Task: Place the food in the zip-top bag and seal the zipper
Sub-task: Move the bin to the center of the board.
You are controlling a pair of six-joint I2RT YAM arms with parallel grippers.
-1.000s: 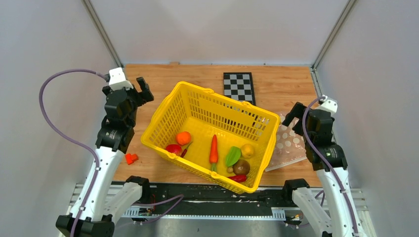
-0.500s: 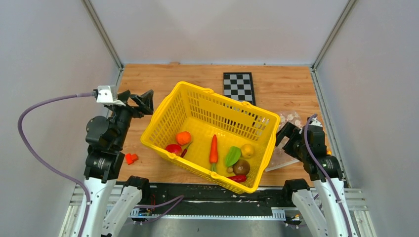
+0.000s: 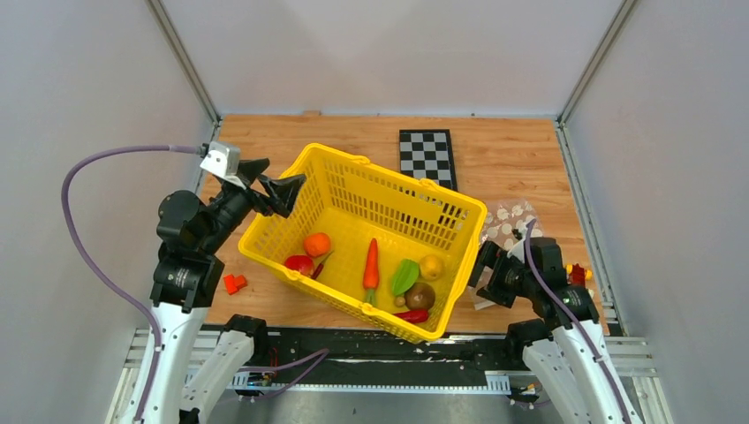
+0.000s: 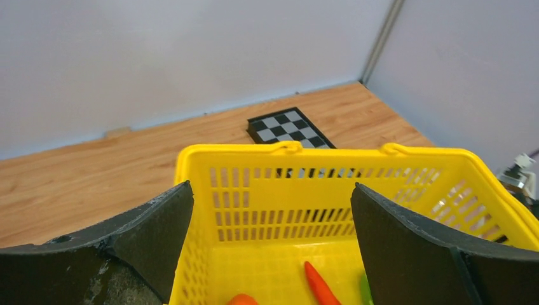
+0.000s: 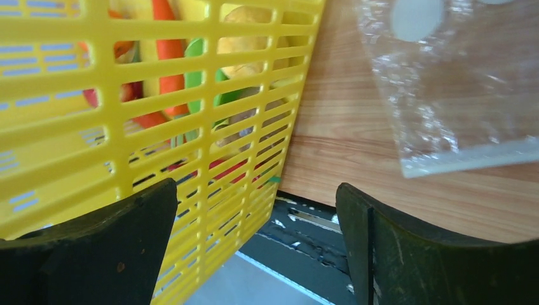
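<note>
Yellow basket [image 3: 265,231] sits mid-table w/ all the food inside: orange [image 3: 316,244] & tomato [image 3: 299,263] toward its left end, carrot [image 3: 371,263] in the middle. The green pepper [image 3: 404,276], lemon [image 3: 431,267], brown ball [image 3: 419,294] & red chili [image 3: 412,314] bunch at its right end.

Left gripper [image 3: 274,184] hangs high above the basket's left side, well clear of the rim, jaws spread wide & empty.

Right gripper [image 5: 255,189] is low against the basket's right wall, jaws wide too, nothing held.

Zip-top bag [image 3: 510,221] lies flat on the wood just right of the basket, zipper [image 5: 470,159] along one edge.

Red block [image 3: 233,283] is left of the basket, apart. Checkerboard [image 3: 427,155] lies just past the far rim.
</note>
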